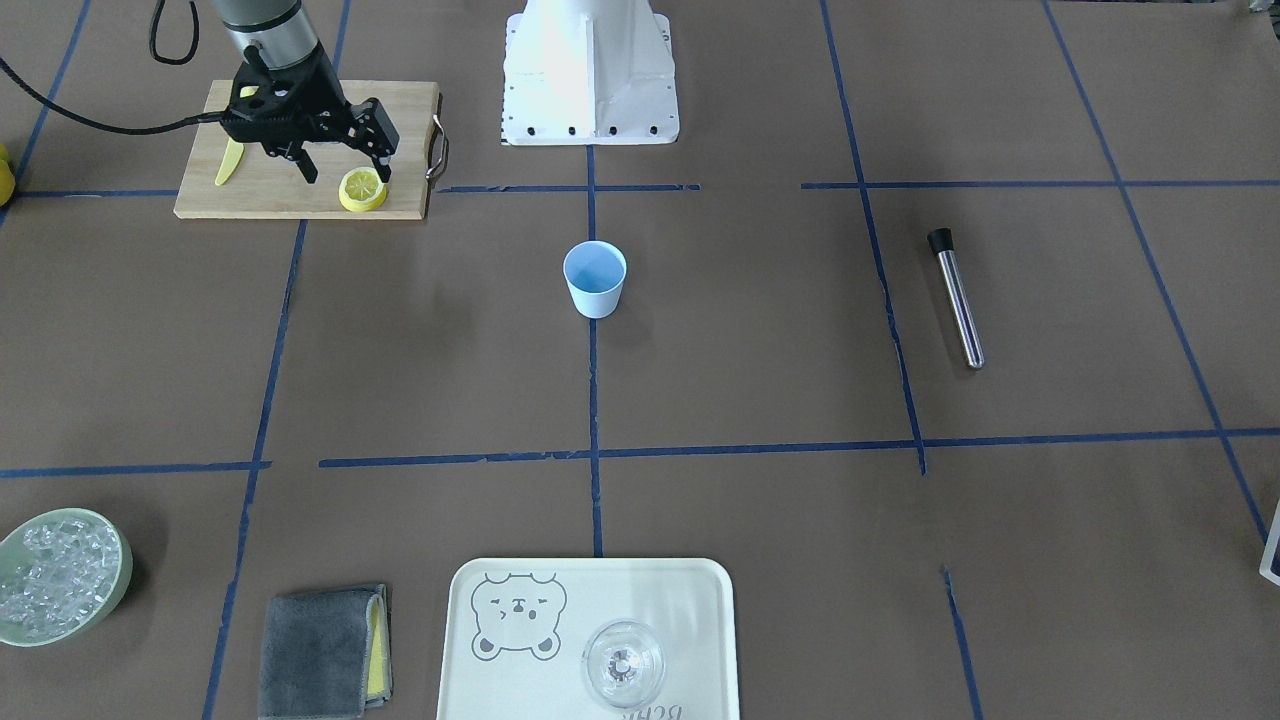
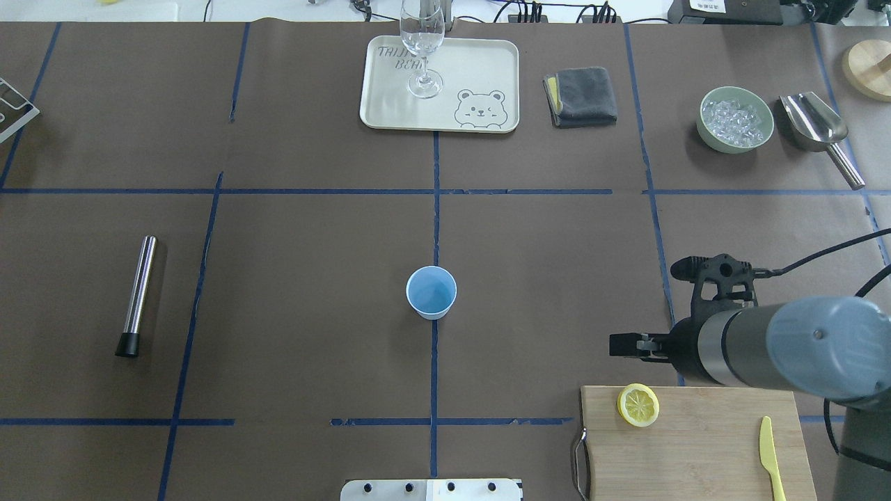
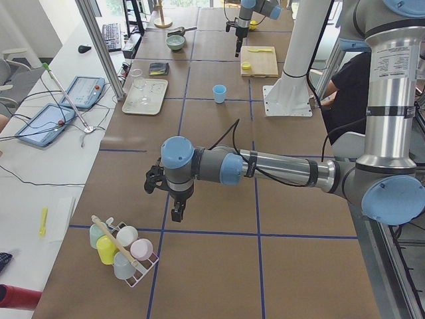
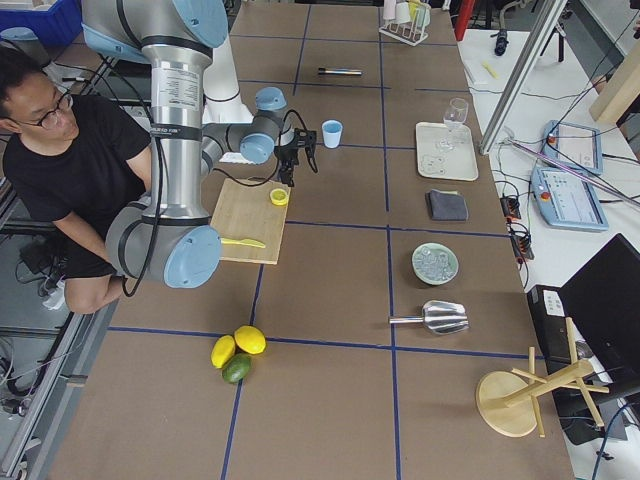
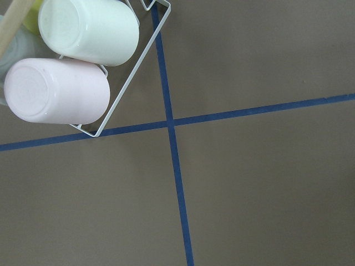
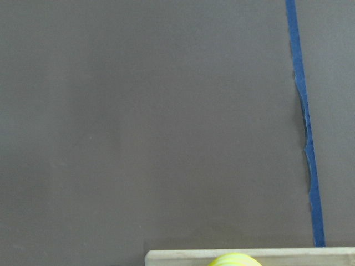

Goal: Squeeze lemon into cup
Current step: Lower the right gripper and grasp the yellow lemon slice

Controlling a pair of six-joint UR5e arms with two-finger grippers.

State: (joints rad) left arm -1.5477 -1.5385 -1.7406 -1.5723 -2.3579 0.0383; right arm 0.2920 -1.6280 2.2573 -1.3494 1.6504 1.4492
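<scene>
A yellow lemon slice lies cut face up on the wooden cutting board, near its corner toward the table's middle. My right gripper hangs open well above the board, its fingers spread well clear of the slice with nothing between them. The right wrist view catches only the board's edge and the top of the lemon. The light-blue cup stands upright and alone at the table's centre, seen from overhead as the cup. My left gripper shows only in the left side view, open and empty.
A yellow knife lies on the board. A metal tube rests on the robot's left side. Far edge: tray with a clear glass, grey cloth, bowl of ice. A rack of cups sits under the left arm.
</scene>
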